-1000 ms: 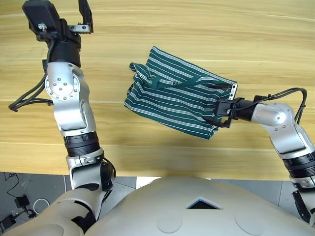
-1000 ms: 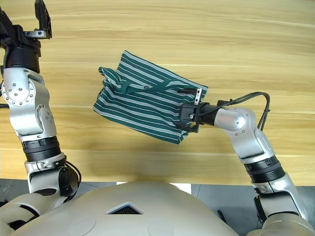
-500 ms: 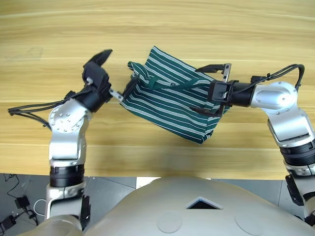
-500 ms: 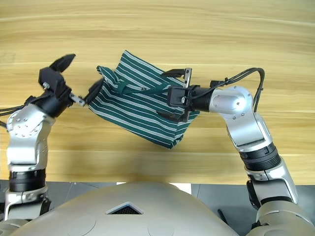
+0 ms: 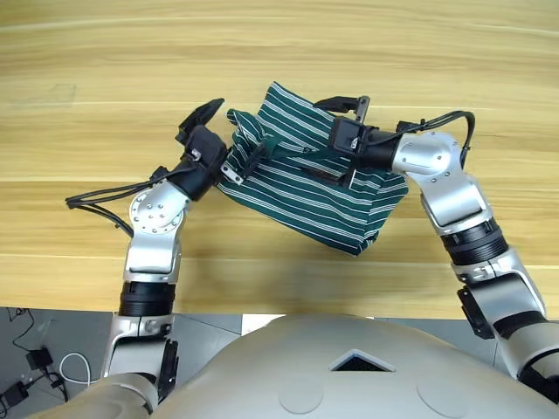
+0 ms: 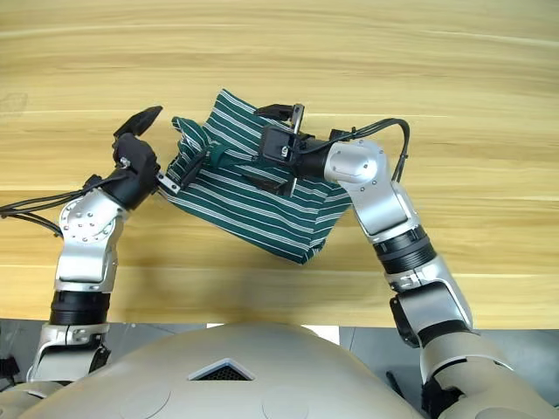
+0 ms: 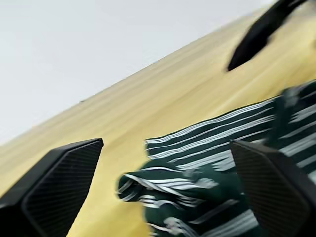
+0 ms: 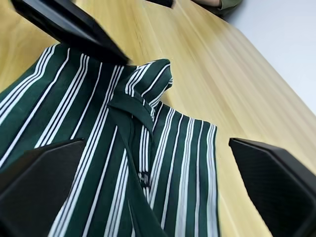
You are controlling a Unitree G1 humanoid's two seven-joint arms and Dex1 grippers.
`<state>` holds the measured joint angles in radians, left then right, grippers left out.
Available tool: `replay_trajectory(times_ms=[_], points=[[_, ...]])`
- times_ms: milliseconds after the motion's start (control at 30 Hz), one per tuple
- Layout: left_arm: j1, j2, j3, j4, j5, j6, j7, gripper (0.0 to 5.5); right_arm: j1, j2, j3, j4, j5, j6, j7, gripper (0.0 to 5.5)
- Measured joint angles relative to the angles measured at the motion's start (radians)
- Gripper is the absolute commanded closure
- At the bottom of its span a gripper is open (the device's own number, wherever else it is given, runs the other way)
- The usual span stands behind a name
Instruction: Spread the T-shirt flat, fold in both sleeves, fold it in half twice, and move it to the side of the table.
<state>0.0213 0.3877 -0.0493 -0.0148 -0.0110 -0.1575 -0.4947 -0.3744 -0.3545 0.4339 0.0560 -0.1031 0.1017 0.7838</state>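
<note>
Left eye view: we saw the table [image 5: 105, 52] under the T-shirt [image 5: 306, 202], which slanted away from the left claw [image 5: 232, 134]. That claw, wide open and empty, sat around its bunched corner, closest. The right claw [image 5: 314, 138] gaped over its middle.

From the head, both eye cameras look steeply down over the arms onto the table [image 5: 105, 52], sharing the striped T-shirt [image 5: 297, 188]. Each wrist camera peers out between its fingers [image 7: 54, 182], very near the cloth, from opposite sides.
</note>
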Motion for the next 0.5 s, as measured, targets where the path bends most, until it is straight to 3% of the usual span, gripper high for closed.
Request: replay_trajectory(times_ms=[367,500], points=[[-0.007,0.004,-0.032,0.065,0.025,-0.046,-0.002,0.76,-0.037,0.08,0.016,0.11,-0.039,-0.055,-0.045,0.1],[0.01,0.005,-0.03,0.002,-0.116,-0.028,-0.115,0.76,-0.042,0.099,0.017,0.167,-0.042,-0.072,-0.057,0.1]])
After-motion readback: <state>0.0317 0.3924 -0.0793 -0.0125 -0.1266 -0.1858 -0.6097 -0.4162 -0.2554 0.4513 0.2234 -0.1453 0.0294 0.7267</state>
